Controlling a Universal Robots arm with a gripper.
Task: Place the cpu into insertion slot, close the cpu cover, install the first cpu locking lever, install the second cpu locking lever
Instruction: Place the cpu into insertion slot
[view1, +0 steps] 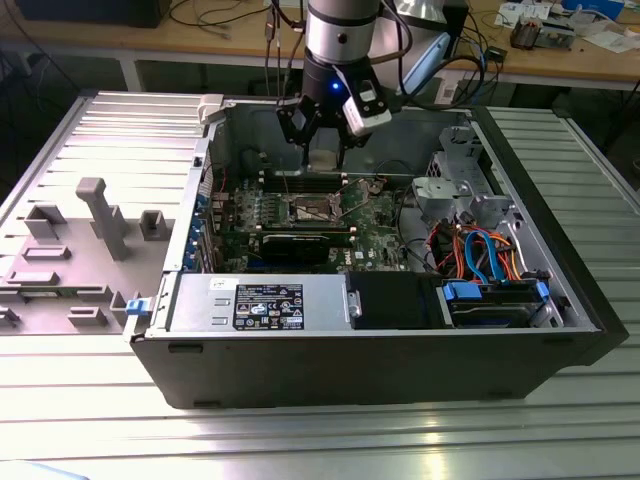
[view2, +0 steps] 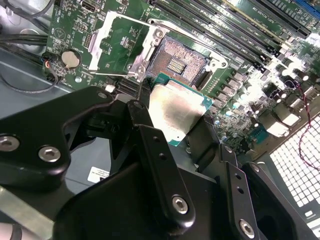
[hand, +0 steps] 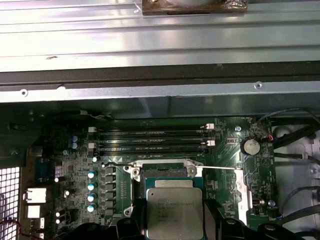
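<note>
My gripper (view1: 323, 158) hangs over the open computer case, above the green board. It is shut on the cpu (view2: 176, 111), a flat square chip with a dull silver top, which its black fingers (view2: 145, 107) clamp by two opposite edges. In the first wrist view the cpu (hand: 175, 212) sits just short of the insertion slot (hand: 162, 175). The insertion slot (view2: 177, 60) is bare, its dark contact field exposed. Beside the slot, the cpu cover (view2: 122, 37) is swung open and away from it. Thin wire levers (view2: 186, 33) stand released along the slot's rim.
Long black memory slots (hand: 155, 141) run past the socket, near the case wall (hand: 160, 100). A black graphics card (view1: 300, 245), a power supply (view1: 260, 300) and a drive cage with coloured cables (view1: 480, 250) crowd the case. Grey fixtures (view1: 100, 215) stand at the exterior view's left.
</note>
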